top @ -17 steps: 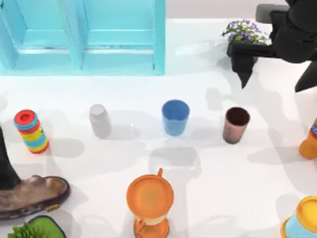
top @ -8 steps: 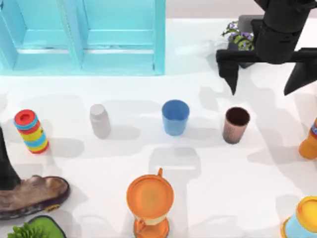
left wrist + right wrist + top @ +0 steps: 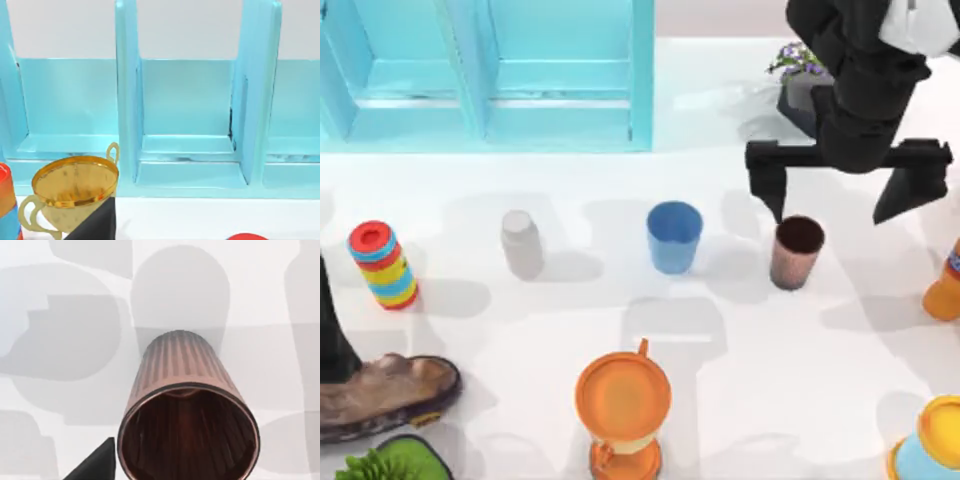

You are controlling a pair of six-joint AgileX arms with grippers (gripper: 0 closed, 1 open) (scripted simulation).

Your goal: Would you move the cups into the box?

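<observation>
Pale turquoise open box with upright dividers (image 3: pixel 490 90) sits at the far left of the table, well apart from the right claw (image 3: pixel 835 205), its bays facing the cups, presumably so they can be set in from the front. White tabletop (image 3: pixel 740 400) below. Right claw hangs just behind and above the ribbed reddish-brown tapered cup with dark inside (image 3: pixel 796 252), released, fingers spread wide with one tip near the cup's rim and the other off to the right; the spread looks meant to straddle the cup on descent. Wrist view looks straight into that cup's mouth (image 3: pixel 187 435), upright, so alignment seems close. Plain light blue tapered cup (image 3: pixel 674 236) stands upright to the claw's left, near, untouched. Left arm parked at the table's left edge; whether its claw is released or clenched I cannot tell.
</observation>
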